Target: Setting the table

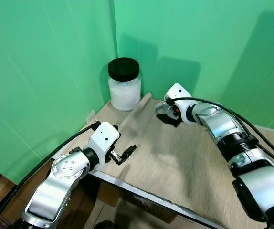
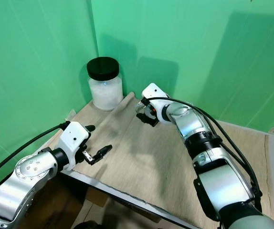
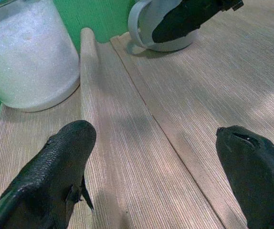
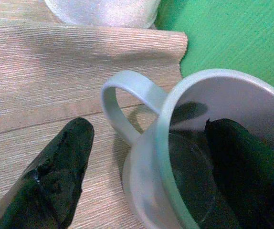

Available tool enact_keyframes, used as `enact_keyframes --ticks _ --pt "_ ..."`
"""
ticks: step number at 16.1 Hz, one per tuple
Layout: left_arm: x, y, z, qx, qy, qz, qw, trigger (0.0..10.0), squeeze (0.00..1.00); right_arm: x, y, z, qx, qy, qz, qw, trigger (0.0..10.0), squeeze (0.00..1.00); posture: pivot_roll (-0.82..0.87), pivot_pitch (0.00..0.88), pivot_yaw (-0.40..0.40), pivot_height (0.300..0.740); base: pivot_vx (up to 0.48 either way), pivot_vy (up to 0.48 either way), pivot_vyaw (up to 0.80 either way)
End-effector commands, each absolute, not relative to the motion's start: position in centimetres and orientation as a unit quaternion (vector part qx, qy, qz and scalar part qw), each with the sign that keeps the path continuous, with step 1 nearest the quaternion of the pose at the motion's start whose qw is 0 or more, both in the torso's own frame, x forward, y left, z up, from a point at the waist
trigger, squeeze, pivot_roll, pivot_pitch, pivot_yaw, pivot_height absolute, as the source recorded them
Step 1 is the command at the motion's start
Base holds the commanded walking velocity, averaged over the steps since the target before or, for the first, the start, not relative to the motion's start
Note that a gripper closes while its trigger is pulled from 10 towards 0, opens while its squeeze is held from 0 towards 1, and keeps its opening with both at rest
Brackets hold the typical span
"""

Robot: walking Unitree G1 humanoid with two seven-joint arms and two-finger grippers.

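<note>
A pale grey mug (image 4: pixel 142 186) stands upright on the beige placemat (image 1: pixel 175 157) near the back of the table, its handle (image 4: pixel 122 100) facing left. My right gripper (image 1: pixel 168 117) is open and straddles the mug's wall, with one finger inside the cup and the other outside beside the handle, a gap showing to the wall. Over the mat's near left part hovers my left gripper (image 1: pixel 124 138), open with nothing between its fingers. From the left wrist, the mug (image 3: pixel 149 24) lies ahead with a black finger of the right gripper in front of it.
A clear jar (image 1: pixel 124 88) with a black lid and white contents stands in the back left corner against the green walls. A raised fold (image 3: pixel 87 47) runs along the mat beside it. The table's front edge (image 1: pixel 142 191) lies just under my left arm.
</note>
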State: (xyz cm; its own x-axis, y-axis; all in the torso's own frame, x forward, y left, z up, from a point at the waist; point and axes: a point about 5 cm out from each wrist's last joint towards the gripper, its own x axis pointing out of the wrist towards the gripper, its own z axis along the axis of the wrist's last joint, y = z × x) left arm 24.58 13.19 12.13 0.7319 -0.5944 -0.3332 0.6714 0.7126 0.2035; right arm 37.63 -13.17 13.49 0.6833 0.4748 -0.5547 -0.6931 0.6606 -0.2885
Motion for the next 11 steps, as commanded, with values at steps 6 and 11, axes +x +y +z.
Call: enact_keyframes --ticks 6,11 --pt "24.80 12.98 12.42 0.162 0.116 -0.355 0.914 10.0 0.00 37.90 -13.22 13.91 -0.247 0.218 0.343 0.879 0.0 0.00 0.03 0.000 0.021 0.740 0.000 0.000 0.00" --pt "24.43 12.39 12.68 0.149 0.110 -0.379 0.907 10.0 0.00 37.97 -13.28 13.81 -0.244 0.224 0.345 0.879 0.0 0.00 0.04 0.000 0.020 0.740 0.000 0.000 0.00"
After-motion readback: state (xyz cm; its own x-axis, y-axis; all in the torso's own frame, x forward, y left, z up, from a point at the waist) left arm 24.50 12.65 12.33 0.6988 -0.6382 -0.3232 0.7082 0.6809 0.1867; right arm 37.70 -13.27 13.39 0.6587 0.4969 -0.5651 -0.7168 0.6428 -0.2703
